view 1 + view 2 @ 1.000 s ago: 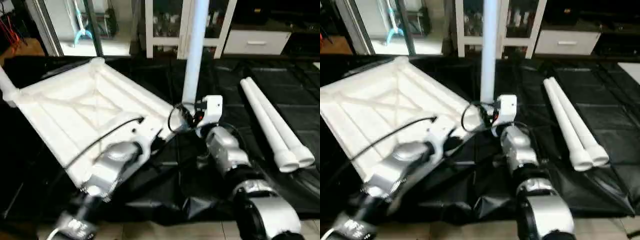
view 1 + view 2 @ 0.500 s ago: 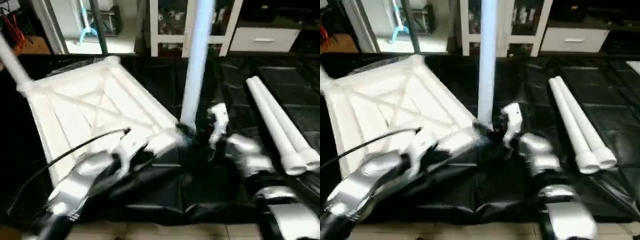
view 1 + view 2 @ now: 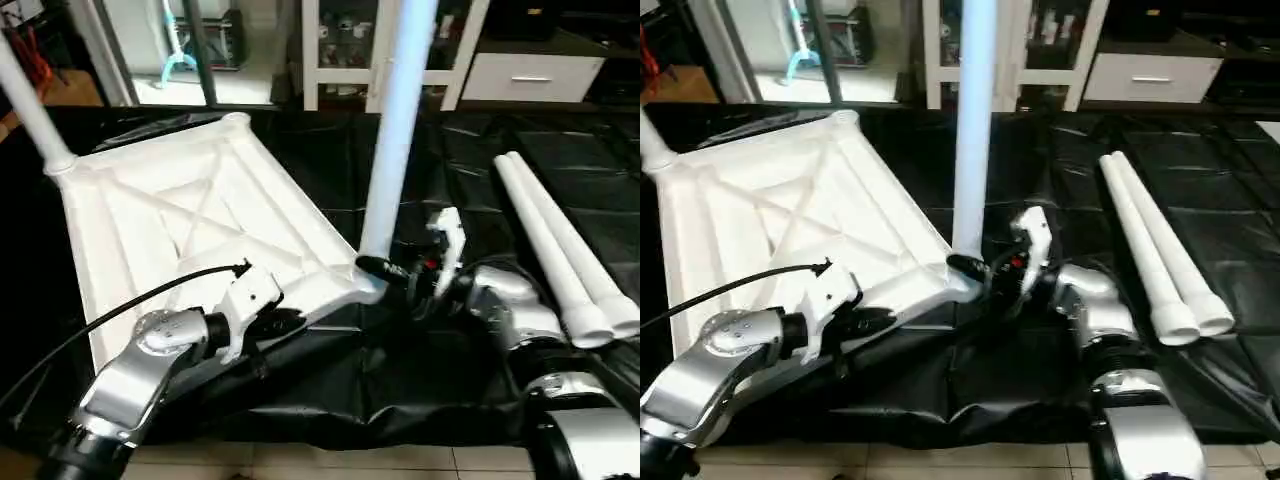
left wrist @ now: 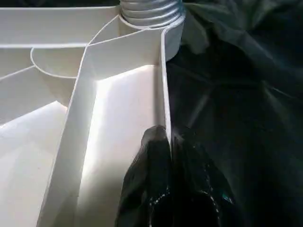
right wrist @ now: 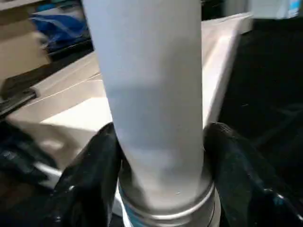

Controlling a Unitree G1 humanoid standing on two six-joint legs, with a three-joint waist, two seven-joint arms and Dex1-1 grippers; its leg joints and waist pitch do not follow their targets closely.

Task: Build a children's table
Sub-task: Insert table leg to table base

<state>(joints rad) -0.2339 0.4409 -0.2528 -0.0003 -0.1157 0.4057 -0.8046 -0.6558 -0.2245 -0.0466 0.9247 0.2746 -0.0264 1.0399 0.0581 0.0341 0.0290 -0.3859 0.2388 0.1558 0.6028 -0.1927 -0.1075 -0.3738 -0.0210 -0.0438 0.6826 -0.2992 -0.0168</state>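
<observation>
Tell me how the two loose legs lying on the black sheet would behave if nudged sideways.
The two loose legs are round tubes, so they would probably roll across the black sheet. They taper, so they would likely curve rather than roll straight. They look hollow at the ends, so probably light and stiff.

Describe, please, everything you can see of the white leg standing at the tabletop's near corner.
The upright leg is a long, smooth white tube, seemingly plastic, rising out of frame. Its ribbed lower end sits in the round near-corner socket of the upturned tabletop. The right gripper closes its black fingers around the leg's base on either side. The left gripper pinches the tabletop's rim nearby, not the leg.
</observation>
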